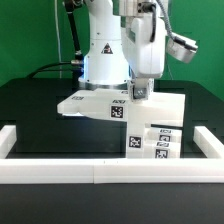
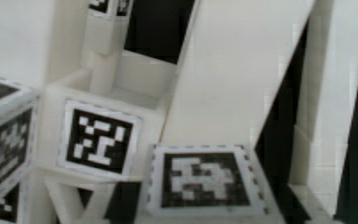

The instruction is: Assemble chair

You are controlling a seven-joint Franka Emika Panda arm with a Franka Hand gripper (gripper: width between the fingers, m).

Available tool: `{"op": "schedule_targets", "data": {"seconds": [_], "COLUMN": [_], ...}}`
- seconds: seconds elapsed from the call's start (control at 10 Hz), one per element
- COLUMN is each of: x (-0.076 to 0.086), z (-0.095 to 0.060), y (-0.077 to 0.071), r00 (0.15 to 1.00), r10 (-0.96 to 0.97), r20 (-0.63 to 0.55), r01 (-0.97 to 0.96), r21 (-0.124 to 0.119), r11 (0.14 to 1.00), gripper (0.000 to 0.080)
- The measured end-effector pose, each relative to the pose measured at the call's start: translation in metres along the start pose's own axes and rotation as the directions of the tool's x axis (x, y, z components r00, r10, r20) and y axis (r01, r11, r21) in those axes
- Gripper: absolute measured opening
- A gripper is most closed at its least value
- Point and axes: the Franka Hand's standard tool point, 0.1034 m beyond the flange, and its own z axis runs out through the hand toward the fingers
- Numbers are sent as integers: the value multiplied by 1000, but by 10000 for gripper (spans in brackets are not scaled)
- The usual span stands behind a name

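Note:
The chair's white pieces lie grouped in the middle of the black table. In the exterior view a flat slab (image 1: 85,103) with a tag lies to the left. To its right, a cluster of tagged blocks (image 1: 150,138) is stacked. My gripper (image 1: 138,93) points straight down at the top of this cluster, jaws closed on the large white chair assembly there. The wrist view is a blurred close-up: a tagged block face (image 2: 202,180) sits right at the jaws, another tagged piece (image 2: 96,135) stands beside it, and a long white part (image 2: 229,70) runs away behind. My fingers themselves do not show clearly.
White border rails frame the table: front rail (image 1: 100,172), left rail (image 1: 8,140), right rail (image 1: 205,145). The arm's white base (image 1: 105,60) stands behind the pieces. A green wall closes the back.

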Motion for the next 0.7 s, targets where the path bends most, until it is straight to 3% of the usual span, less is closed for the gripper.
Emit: {"op": "schedule_targets", "data": {"seconds": [0.2, 0.5, 0.6, 0.7], "x": [-2, -2, -2, -2], "z": [0, 0, 0, 0], "y": [0, 0, 0, 1], "r00": [992, 992, 996, 997], "r10": [128, 123, 91, 74], "r20": [8, 8, 8, 9], "r01": [-128, -123, -91, -74], "r21": [1, 0, -2, -9], "r11": [992, 992, 996, 997], "gripper": [271, 277, 451, 451]}}
